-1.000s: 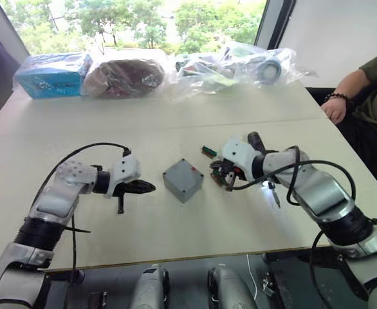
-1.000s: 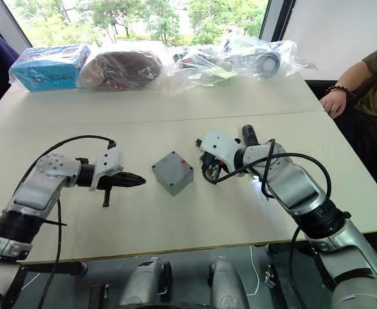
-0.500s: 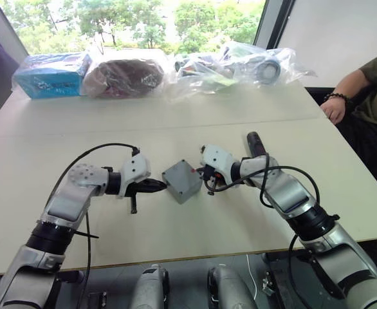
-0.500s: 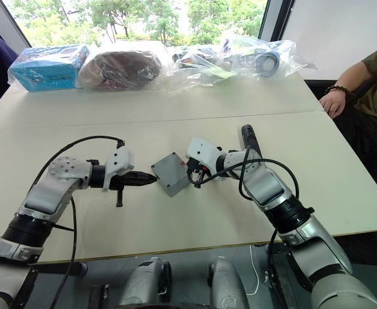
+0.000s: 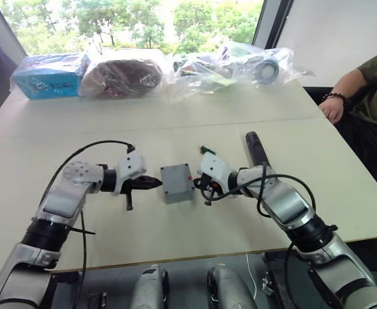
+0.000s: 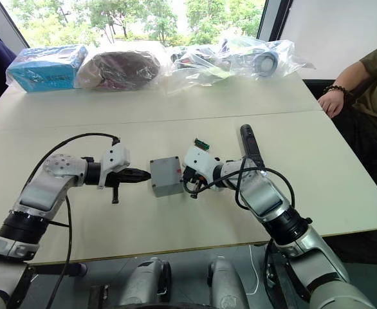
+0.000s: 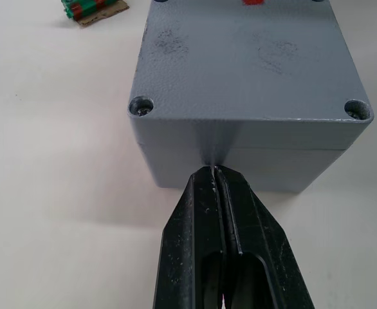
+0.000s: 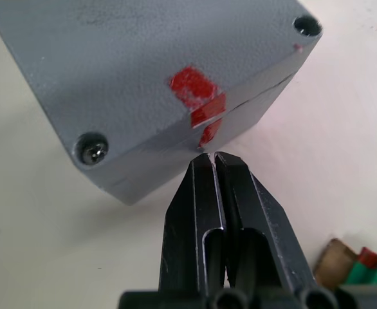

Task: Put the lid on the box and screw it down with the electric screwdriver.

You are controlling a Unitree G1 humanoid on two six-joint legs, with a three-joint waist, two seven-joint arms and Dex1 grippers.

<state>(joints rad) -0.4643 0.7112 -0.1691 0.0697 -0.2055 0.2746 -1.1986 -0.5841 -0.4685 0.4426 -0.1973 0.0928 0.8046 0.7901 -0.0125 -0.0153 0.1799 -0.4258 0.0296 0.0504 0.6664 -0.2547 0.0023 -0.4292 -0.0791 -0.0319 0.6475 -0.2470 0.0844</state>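
left gripper point(image 7: 215, 172): fingers pressed together, empty, tip touching the box point(image 7: 240, 154) side wall. right gripper point(image 8: 212, 158): fingers together, empty, tip at the seam on the opposite side. lid point(image 8: 143, 58): already seated on the box, mid-worktop point(image 5: 175, 238). electric screwdriver point(image 5: 256, 148): lying unused behind the right arm; screwing judged still to do. right wrist view: one corner screw in place, another hole seemingly empty. left wrist view: two near corner holes, contents unclear.

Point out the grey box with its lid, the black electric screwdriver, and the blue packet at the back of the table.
Small square grey metal-look box with lid point(image 5: 177, 182), left eye view, middle of the lid's top.
Slim black cylindrical electric screwdriver point(image 5: 255, 147), left eye view, mid-barrel.
Large blue packet point(image 5: 52, 76), left eye view, centre of its front.
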